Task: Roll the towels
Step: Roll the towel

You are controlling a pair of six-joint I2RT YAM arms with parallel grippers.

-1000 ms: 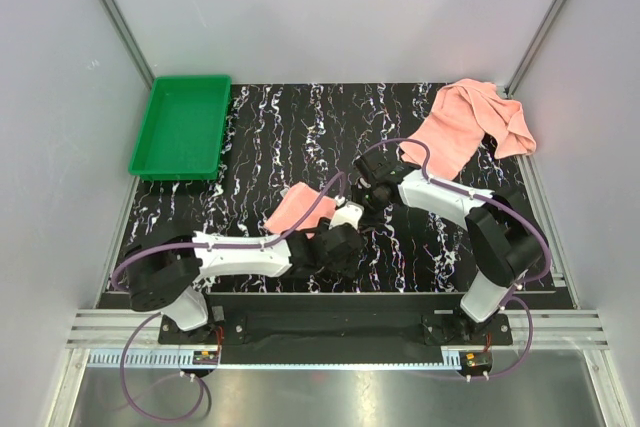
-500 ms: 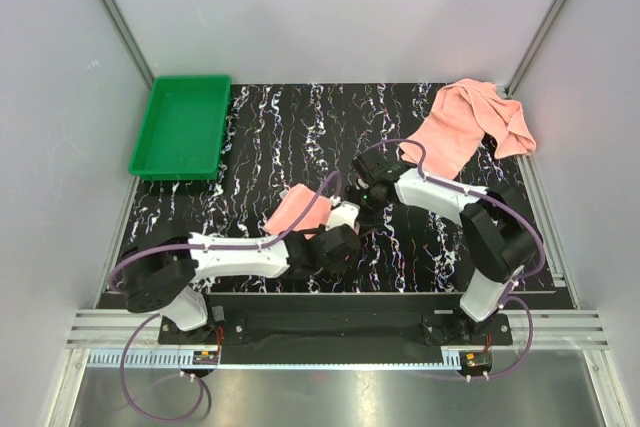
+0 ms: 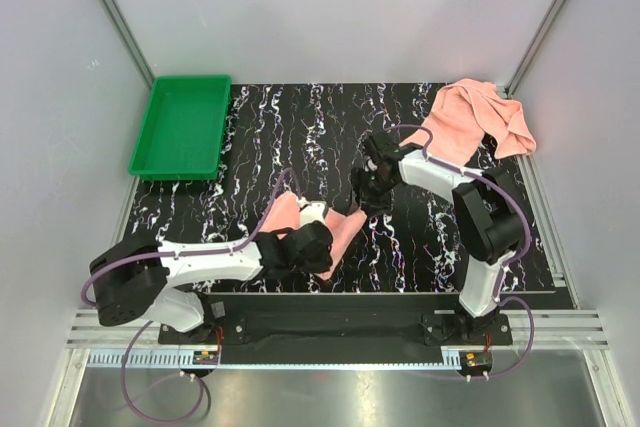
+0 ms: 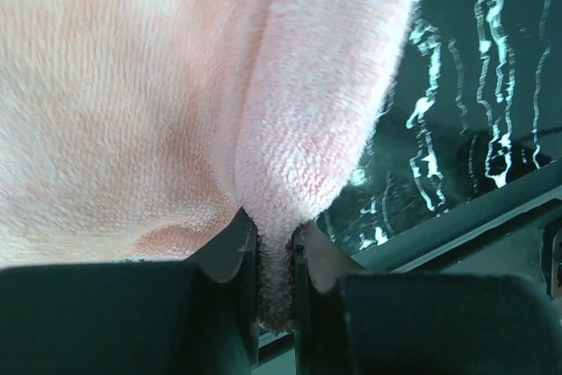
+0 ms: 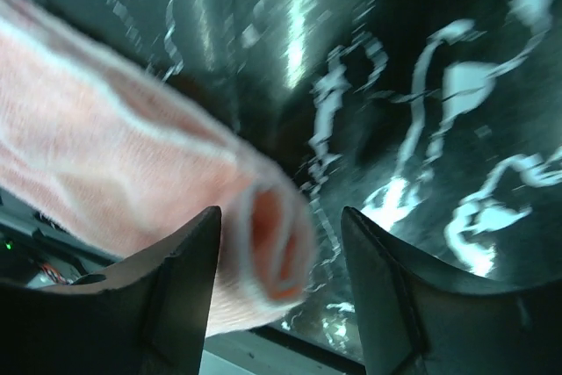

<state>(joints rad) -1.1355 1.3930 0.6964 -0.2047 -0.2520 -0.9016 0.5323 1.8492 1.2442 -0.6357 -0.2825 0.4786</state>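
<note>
Compared with a second ago, the left arm is sitting further back toward its own base, dragging its towel along, while the right arm's jaws are spreading apart.

Seen from above, a black white-veined table top (image 3: 300, 127) is filling the middle of the view. A rectangular green plastic tray (image 3: 180, 127) is lying at the far left corner. A crumpled salmon-pink terry cloth towel (image 3: 465, 122) is waiting at the far right, well apart from both grippers.

A near salmon-pink terry cloth towel (image 3: 343, 234), partly rolled, is lying at the near centre. The left gripper (image 4: 274, 233) is pinching a thick fold of it, jaws nearly closed with cloth squeezed between them. The right gripper (image 5: 281, 217) is standing open around the rolled end, which is showing its layered spiral between the fingers without being clamped.

Doing this step well probably means the left pinch keeping the roll tight while the right gripper is letting go and moving away. Letting the spiral slacken, or tugging sideways, is likely to undo the roll.
</note>
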